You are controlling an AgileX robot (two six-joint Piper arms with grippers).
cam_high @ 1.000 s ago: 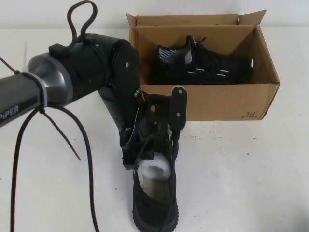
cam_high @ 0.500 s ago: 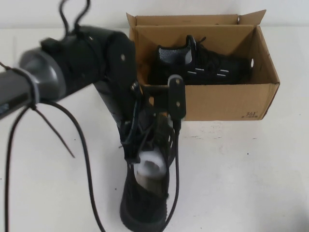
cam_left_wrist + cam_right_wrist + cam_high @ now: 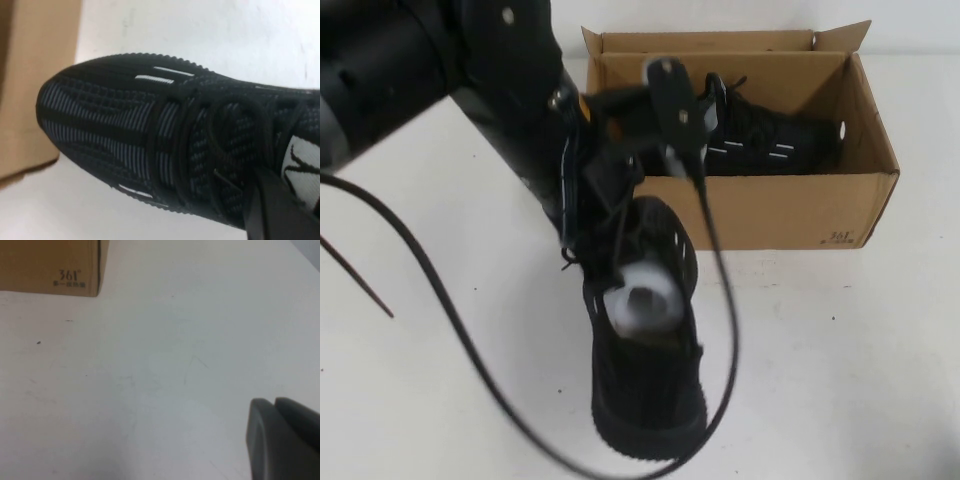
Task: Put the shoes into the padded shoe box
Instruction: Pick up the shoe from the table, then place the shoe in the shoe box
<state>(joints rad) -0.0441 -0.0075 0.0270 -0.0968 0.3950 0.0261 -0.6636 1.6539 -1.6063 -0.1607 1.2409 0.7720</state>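
Cardboard first: from the high view, the padded shoe box sits at the far side of the white table with its flaps up, and one black sneaker is already lying inside it on its side. The second sneaker, the one stuffed with white paper, is out in front of the box's near-left corner, heel toward the camera, looking tilted up rather than flat. The left gripper is right over its toe and lace end, pinching the shoe around the laces as far as I can make out. A black cable loops down past it.

Left wrist view is basically all shoe: knit upper, laces, short white dashes, with a dark finger sitting against the tongue area and the box wall just beside the toe.

Right wrist view shows bare table, the printed box corner, and the right gripper hanging above the table well apart from it, fingers pressed together.
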